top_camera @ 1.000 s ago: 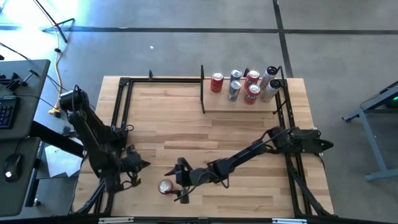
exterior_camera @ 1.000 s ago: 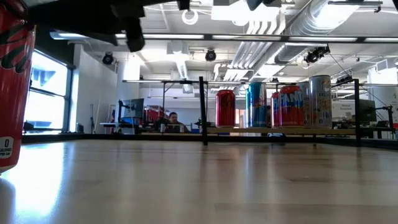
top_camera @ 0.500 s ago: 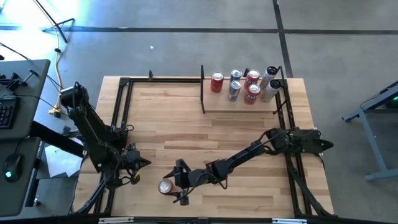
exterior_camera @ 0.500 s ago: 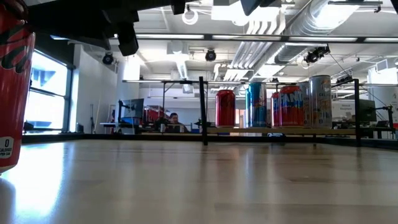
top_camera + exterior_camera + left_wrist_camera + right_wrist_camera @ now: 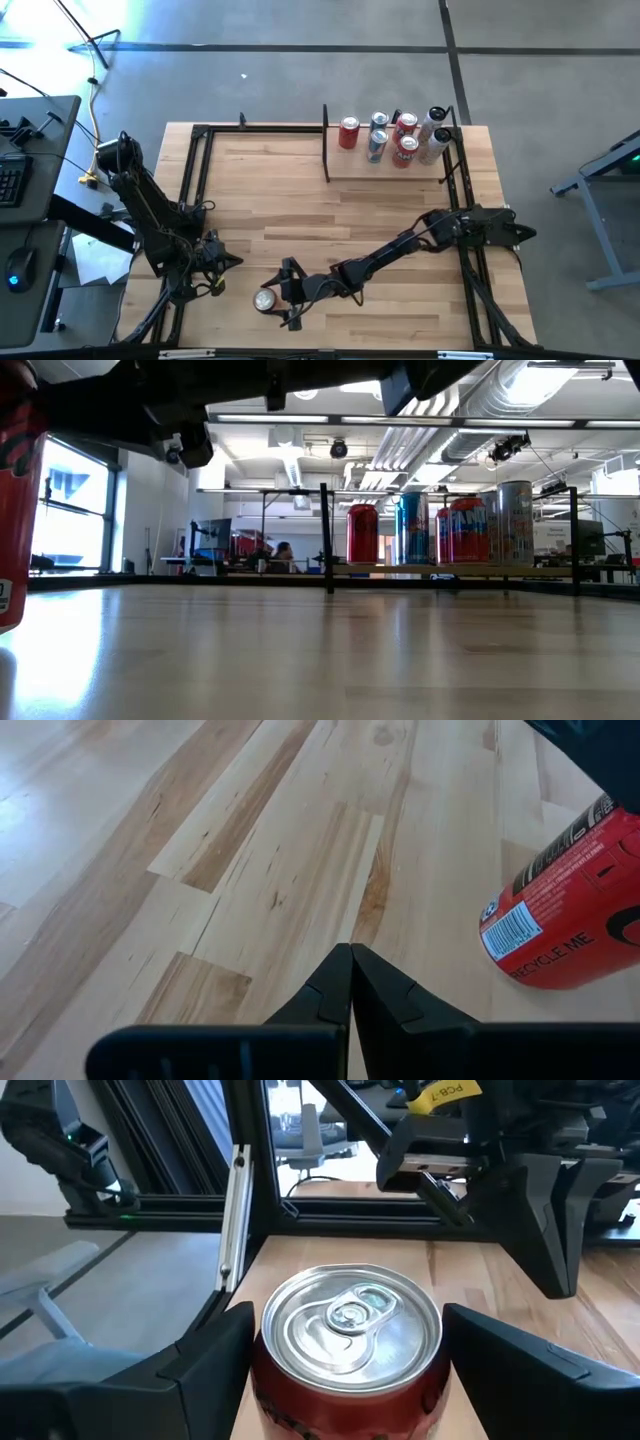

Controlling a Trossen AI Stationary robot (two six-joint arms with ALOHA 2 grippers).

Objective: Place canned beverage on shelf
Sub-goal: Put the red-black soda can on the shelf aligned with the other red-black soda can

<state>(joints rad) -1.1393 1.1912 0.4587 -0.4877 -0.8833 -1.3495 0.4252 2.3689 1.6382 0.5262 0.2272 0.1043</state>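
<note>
A red can [image 5: 265,299] stands upright on the wooden tabletop near the front edge. It also shows in the low view [image 5: 18,500] and the left wrist view [image 5: 565,910]. My right gripper [image 5: 283,296] is open and comes at the can level from the table's right. In the right wrist view its gripper [image 5: 347,1318] has one finger on each side of the can's top [image 5: 345,1325]. My left gripper [image 5: 232,263] is shut and empty, just left of the can; it also shows in the left wrist view [image 5: 350,985]. The pale wood shelf [image 5: 385,168] lies at the far right. My right gripper has its fingers on either side of the upright can, level, coming from the table's right. One finger [image 5: 215,1365] lies right beside the can's wall [image 5: 262,1360]. I cannot tell whether it touches. The other finger [image 5: 510,1360] stands a little apart.
Several cans [image 5: 395,140] stand on the shelf, which has thin black bars [image 5: 326,145] at its sides; they also show in the low view [image 5: 440,530]. A black frame [image 5: 195,170] runs along the table's left side. Bare tabletop [image 5: 330,215] lies between the can and the shelf.
My right gripper has barely moved and has stayed open. In the low view the can has shifted slightly toward the table's left and still stands on the table.
</note>
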